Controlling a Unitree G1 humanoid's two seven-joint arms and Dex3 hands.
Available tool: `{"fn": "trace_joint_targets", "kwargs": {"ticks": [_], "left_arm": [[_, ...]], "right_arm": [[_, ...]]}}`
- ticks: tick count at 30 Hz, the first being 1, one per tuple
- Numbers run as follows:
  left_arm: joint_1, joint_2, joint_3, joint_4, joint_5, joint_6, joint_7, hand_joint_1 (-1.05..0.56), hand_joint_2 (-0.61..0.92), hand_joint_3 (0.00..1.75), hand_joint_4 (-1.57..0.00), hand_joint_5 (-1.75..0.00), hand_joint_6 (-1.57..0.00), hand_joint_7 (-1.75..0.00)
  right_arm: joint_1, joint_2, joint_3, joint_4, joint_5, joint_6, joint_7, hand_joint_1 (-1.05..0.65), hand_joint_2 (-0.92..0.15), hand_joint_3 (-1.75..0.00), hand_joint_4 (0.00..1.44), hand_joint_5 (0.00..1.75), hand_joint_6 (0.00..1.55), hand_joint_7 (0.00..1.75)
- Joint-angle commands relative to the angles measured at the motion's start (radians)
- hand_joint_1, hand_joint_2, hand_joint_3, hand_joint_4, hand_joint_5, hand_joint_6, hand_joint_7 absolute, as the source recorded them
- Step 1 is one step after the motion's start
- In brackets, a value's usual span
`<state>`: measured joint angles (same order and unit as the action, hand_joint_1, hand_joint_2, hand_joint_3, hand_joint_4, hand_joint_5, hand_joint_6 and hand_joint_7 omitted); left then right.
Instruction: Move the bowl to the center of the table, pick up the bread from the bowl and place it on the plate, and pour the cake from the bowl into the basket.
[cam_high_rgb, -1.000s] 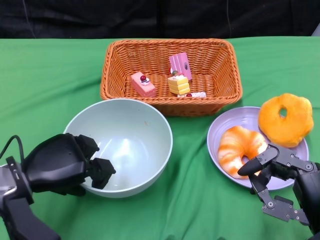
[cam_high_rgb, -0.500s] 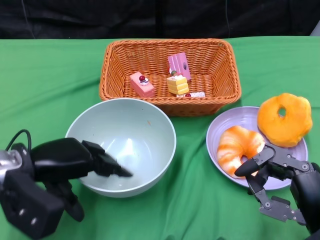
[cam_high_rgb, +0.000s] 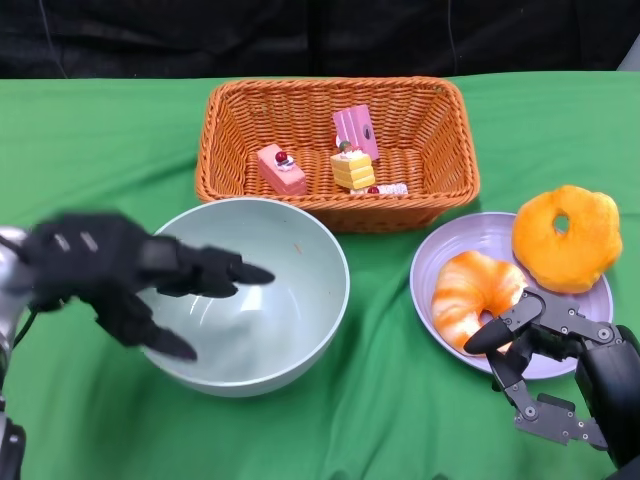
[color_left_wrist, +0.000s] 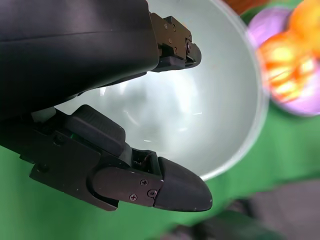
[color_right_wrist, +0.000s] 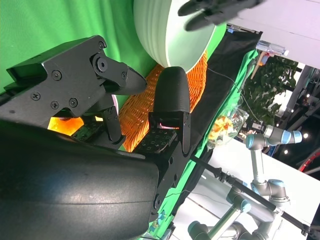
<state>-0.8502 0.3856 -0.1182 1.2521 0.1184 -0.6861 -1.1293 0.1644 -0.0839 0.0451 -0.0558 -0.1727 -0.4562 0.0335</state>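
Observation:
The pale green bowl (cam_high_rgb: 270, 320) stands empty on the green cloth, just in front of the basket (cam_high_rgb: 440, 170). My left hand (cam_high_rgb: 110, 270) hovers, blurred, over the bowl's left rim with fingers spread and nothing in it. In the left wrist view its fingers (color_left_wrist: 165, 185) reach over the bare bowl interior (color_left_wrist: 205, 100). The lilac plate (cam_high_rgb: 450, 245) carries a croissant (cam_high_rgb: 478, 295) and a round orange bread (cam_high_rgb: 568, 235). My right hand (cam_high_rgb: 560, 370) rests shut at the plate's near edge, fingertips close to the croissant. Four cake pieces (cam_high_rgb: 353, 168) lie in the basket.
The wicker basket sits against the back of the cloth, and its front wall nearly touches the bowl. In the right wrist view the bowl (color_right_wrist: 165, 35) and the basket (color_right_wrist: 135, 110) show beyond my fingers. Bare green cloth (cam_high_rgb: 380, 400) lies between bowl and plate.
My left hand has let go of the bowl's left rim, lifted and spread its fingers over the bowl. The right hand has hardly moved.

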Motion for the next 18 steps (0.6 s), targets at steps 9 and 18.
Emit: {"fn": "trace_joint_targets", "kwargs": {"ticks": [9, 18], "left_arm": [[0.509, -0.145, 0.329, -0.726, -0.378, 0.414, 0.398, 0.02, 0.86, 0.76, -0.66, -1.74, -0.62, -1.49], [0.469, -0.146, 0.301, -0.525, -0.382, 0.069, 0.298, -0.04, 0.63, 1.04, -0.78, -1.73, -0.71, -1.51]], "right_arm": [[0.0, -0.026, -0.023, 0.004, 0.056, 0.013, 0.036, -0.04, -0.63, -0.87, 0.78, 1.51, 0.76, 1.18], [0.01, -0.03, -0.014, -0.012, 0.07, 0.039, 0.063, -0.06, -0.65, -0.83, 0.77, 1.5, 0.76, 1.17]]}}
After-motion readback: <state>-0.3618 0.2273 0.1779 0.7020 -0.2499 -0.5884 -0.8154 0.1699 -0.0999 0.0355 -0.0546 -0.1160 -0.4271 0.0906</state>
